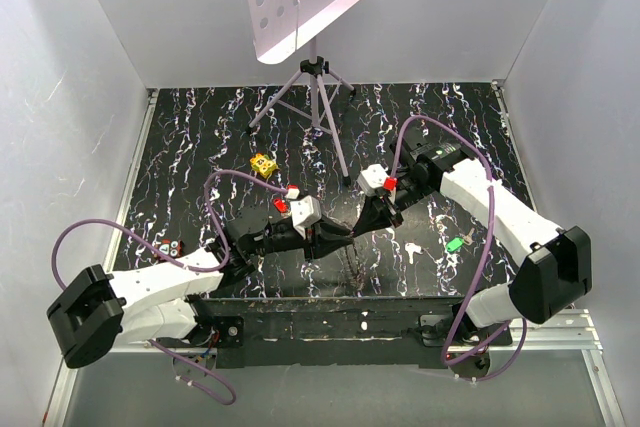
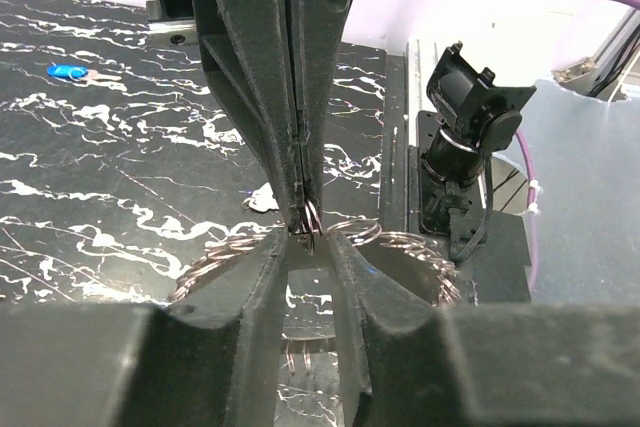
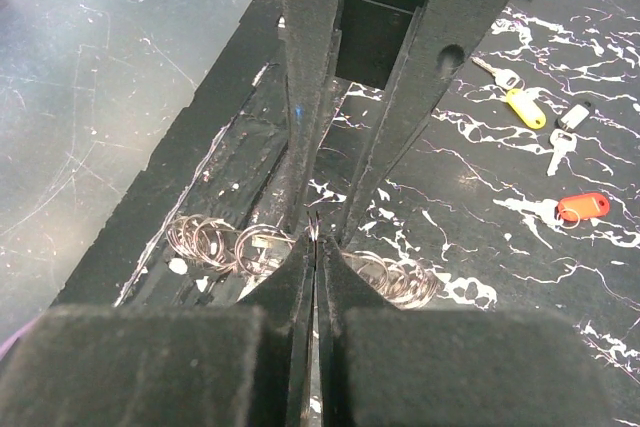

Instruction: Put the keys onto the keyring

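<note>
- Right wrist view first: we see the right gripper (image 3: 316, 247) with its fingers pressed tight together, pinching a strand of the keyring (image 3: 210, 239) high above the surface (image 1: 200, 147).
- We read that pinch as an anchor, holding the ring up and steady so the other arm can work on its wire.
- Over to the left wrist view: the left gripper (image 2: 308, 255) stands partly spread, one finger on either side of the right's tip and the pinched strand. We cannot tell whether its pads touch the wire.
- Our guess is that it straddles there to grip or pry the ring beside the pinch and open a way in for a key.
- The keyring hangs in the air above the near edge of the surface, about midway along, with its looped wire trailing off to both sides of the tips.
- Neither gripper has a key, so we judge that threading has not begun.
- The keys wait loose. The yellow key (image 3: 525, 107) and red key (image 3: 580, 207) lie out beyond the ring, the green key (image 1: 455, 244) is toward the right edge, and the blue key (image 2: 68, 72) is well apart.
- The yellow block (image 1: 263, 164) sits farther back, near the tripod stand (image 1: 318, 97), and neither is in play.
- Writing? We find none to read: the key heads look blank, and no brand shows on the arms.
</note>
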Controlling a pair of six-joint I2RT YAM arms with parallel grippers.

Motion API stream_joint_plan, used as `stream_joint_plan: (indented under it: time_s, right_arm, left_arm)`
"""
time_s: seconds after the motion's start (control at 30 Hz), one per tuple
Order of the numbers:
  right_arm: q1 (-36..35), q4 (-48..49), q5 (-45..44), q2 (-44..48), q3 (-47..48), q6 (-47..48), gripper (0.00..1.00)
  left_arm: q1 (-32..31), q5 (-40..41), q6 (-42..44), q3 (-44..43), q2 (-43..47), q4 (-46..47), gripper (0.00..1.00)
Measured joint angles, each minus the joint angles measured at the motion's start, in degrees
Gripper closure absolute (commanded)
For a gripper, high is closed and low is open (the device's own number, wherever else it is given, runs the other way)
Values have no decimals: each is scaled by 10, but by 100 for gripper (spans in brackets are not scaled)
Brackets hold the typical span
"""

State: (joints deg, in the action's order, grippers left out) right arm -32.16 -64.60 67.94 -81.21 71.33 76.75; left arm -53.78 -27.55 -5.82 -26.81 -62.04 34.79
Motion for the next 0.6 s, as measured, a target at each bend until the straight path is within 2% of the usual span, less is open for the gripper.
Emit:
stream_joint_plan:
  time_s: [0.07,0.1,0.4,0.5,0.6]
  right_arm:
    - [0,-1,0,-2,0,-1,99]
    - [0,-2,0,-2,0,-2,99]
    - [0,2,-1,-7,-6,-16,98]
    - [0,6,-2,-10,-6,-31,85]
    - [-1,9,-7,-13,-6,-50,77]
  left_arm:
    - [0,0,-2,-3,-3,0,97]
    - [0,2,-3,-3,-4,0,100]
    - [-1,16,-2,-7,2,-31,100]
    - [-1,23,2,-27,13,-90,100]
    - [-2,28,12,-73,17,-188,100]
